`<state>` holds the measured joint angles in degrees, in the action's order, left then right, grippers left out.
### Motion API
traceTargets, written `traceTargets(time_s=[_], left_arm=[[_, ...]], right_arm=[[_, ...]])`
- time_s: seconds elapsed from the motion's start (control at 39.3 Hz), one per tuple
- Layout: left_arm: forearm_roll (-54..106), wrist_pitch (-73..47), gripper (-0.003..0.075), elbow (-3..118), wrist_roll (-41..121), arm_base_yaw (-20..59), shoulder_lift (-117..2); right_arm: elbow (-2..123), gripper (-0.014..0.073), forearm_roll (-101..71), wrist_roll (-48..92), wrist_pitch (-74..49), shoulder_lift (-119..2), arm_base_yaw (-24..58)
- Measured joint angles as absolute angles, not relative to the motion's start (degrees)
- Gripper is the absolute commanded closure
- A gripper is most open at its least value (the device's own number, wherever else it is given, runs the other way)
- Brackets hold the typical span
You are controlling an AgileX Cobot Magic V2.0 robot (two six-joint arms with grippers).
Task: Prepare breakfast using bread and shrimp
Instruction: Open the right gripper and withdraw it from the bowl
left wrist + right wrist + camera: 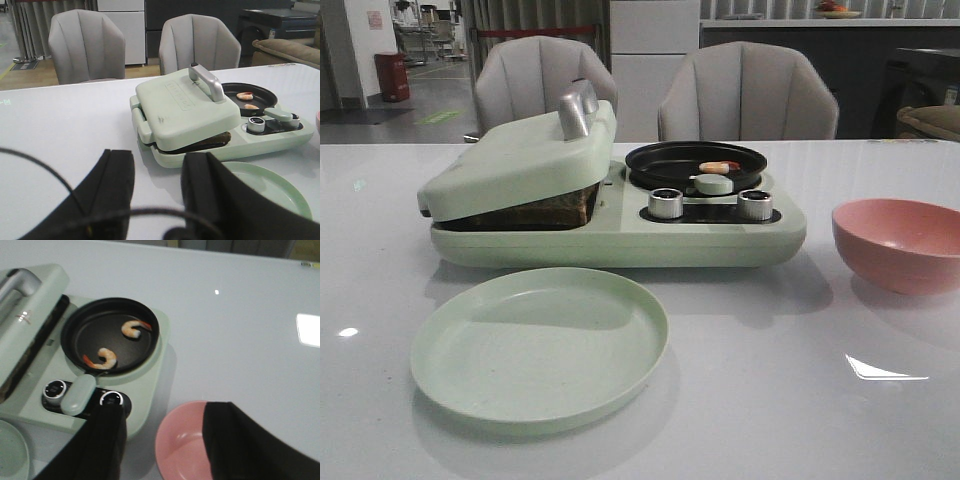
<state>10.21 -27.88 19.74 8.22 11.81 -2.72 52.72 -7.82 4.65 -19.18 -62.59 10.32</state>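
Glossy white table [800,400], reflecting room lights; two grey padded chairs [748,92] behind it, dim room beyond with a red bin [391,76] at far left. Pale green breakfast maker [620,235] sits mid-table, lid [520,160] propped ajar over dark-crusted bread [555,208] in the press compartment. Round black pan [110,335] holds two pieces of shrimp [134,329], apart from each other. Empty green plate [540,345] lies in front, near the maker; pink bowl [900,243] to its right. Left gripper [157,190] fingers apart, holding nothing. Right gripper [162,440] fingers apart, above the bowl, holding nothing.
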Motion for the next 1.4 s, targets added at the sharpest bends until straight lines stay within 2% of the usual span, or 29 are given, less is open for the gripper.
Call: traceTargets(time_s=[0.13,0.31,0.56,0.71,0.87,0.97,1.09,1.17,1.4], left_arm=[[10.2,-27.9,0.041,19.7,8.2,11.8,-2.7],[10.2,-27.9,0.041,19.7,8.2,11.8,-2.7],[10.2,-27.9,0.041,19.7,8.2,11.8,-2.7],[10.2,-27.9,0.041,19.7,8.2,11.8,-2.7],[10.2,-27.9,0.041,19.7,8.2,11.8,-2.7],[10.2,-27.9,0.041,19.7,8.2,11.8,-2.7],[10.2,-27.9,0.041,19.7,8.2,11.8,-2.7],[10.2,-27.9,0.041,19.7,8.2,11.8,-2.7],[10.2,-27.9,0.041,19.7,8.2,11.8,-2.7]], right_arm=[[46.0,0.0129,-8.0,4.6,-13.3,-54.3,14.8],[39.2,0.013,-8.2,4.6,-11.0,-44.1,19.2],[24.6,0.013,-9.4,4.6,-3.4,-27.0,19.8],[16.8,0.013,-11.4,4.6,-3.0,-17.5,19.8],[12.3,0.0132,-11.5,4.6,-2.8,-13.1,19.8],[10.7,0.0219,-11.5,4.6,-2.7,-12.9,19.8],[10.1,0.0473,-11.5,4.5,-2.6,-12.9,19.8],[10.0,0.0437,-11.5,4.5,-2.5,-12.9,19.8],[10.0,0.0436,-11.5,4.5,-2.4,-12.8,19.8]])
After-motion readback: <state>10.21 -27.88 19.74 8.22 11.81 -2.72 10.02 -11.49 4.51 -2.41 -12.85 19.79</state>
